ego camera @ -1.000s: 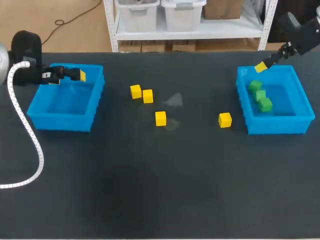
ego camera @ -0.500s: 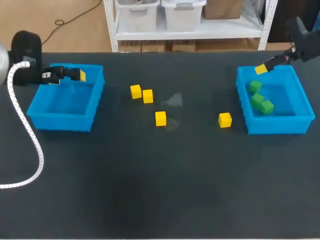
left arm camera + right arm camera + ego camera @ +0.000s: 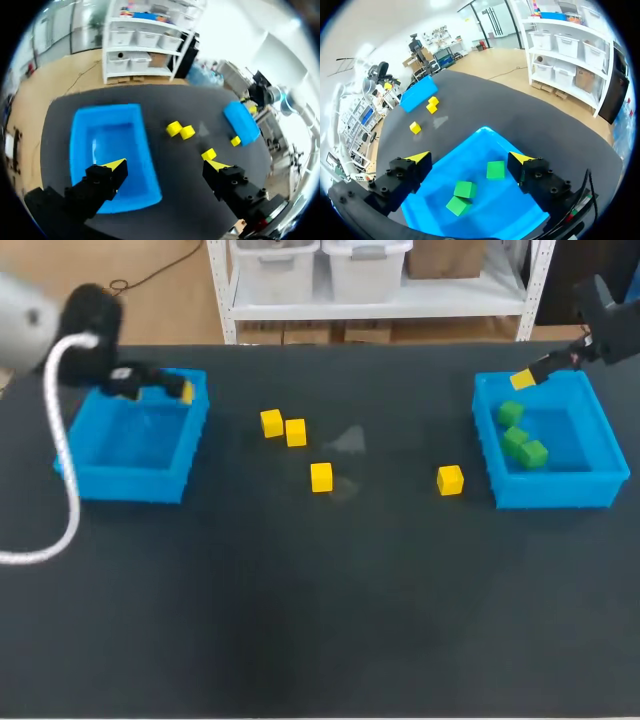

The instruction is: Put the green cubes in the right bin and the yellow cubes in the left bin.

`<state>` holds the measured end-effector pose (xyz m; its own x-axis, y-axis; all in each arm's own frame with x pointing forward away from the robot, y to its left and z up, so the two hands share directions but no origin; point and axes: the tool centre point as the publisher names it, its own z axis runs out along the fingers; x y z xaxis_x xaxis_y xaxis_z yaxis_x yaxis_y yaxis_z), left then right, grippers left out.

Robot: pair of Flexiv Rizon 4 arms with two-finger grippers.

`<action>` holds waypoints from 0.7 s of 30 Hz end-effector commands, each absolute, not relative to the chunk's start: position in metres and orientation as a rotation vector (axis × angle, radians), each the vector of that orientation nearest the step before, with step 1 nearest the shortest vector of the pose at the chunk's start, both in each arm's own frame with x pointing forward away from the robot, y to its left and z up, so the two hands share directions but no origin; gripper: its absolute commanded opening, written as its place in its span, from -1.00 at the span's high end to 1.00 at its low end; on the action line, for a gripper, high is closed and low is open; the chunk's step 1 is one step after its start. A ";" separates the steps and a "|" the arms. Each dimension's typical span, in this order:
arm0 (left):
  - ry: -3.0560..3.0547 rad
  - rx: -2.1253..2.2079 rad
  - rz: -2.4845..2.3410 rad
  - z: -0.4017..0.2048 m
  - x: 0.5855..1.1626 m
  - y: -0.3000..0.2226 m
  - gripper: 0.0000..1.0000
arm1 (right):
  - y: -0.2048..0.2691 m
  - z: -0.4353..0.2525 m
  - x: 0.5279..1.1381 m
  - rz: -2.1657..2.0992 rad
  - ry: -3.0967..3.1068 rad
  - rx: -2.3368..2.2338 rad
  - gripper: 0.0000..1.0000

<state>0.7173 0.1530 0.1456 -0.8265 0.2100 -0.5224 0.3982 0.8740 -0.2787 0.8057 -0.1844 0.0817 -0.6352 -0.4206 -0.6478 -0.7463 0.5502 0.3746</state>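
Three green cubes point(image 3: 516, 436) lie in the right blue bin point(image 3: 556, 490). The left blue bin point(image 3: 130, 483) holds no cubes. Yellow cubes rest on the dark table: a pair point(image 3: 271, 422) point(image 3: 296, 432), one nearer the middle point(image 3: 321, 477), and one point(image 3: 450, 480) beside the right bin. My left gripper point(image 3: 178, 390) hangs open and empty over the left bin's back right corner. In the left wrist view the left gripper point(image 3: 166, 167) spans the left bin's point(image 3: 80, 145) right wall. My right gripper point(image 3: 470, 159) is open and empty above the right bin point(image 3: 470, 145), over the green cubes point(image 3: 495, 170).
The table's dark mat stretches wide in front of the bins and cubes. A faint pale smudge point(image 3: 350, 440) marks the mat near the middle. The left arm's white cable loops over the table's left side point(image 3: 60, 490).
My left arm has shifted slightly to the right, keeping its gripper near the left bin's right corner. The right arm drew back slightly, and the green cubes settled in the bin.
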 end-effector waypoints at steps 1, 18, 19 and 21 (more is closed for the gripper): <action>2.748 0.861 -0.339 0.165 0.762 0.094 -1.00 | -0.185 0.082 0.804 0.882 2.294 -0.939 -1.00; 2.742 1.680 -0.265 0.117 0.731 -0.028 -1.00 | -0.185 0.082 0.804 0.882 2.294 -0.939 -1.00; 2.734 1.728 -0.258 0.114 0.727 -0.029 -1.00 | -0.185 0.082 0.804 0.882 2.294 -0.939 -1.00; 2.712 1.821 -0.243 0.109 0.719 -0.032 -1.00 | -0.185 0.082 0.804 0.882 2.294 -0.939 -1.00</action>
<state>0.7138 -0.0248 0.1128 -0.5637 0.7886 -0.2457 0.8259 0.5408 -0.1593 0.8054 -0.1846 0.0816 -0.6353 -0.4202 -0.6479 -0.7462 0.5504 0.3746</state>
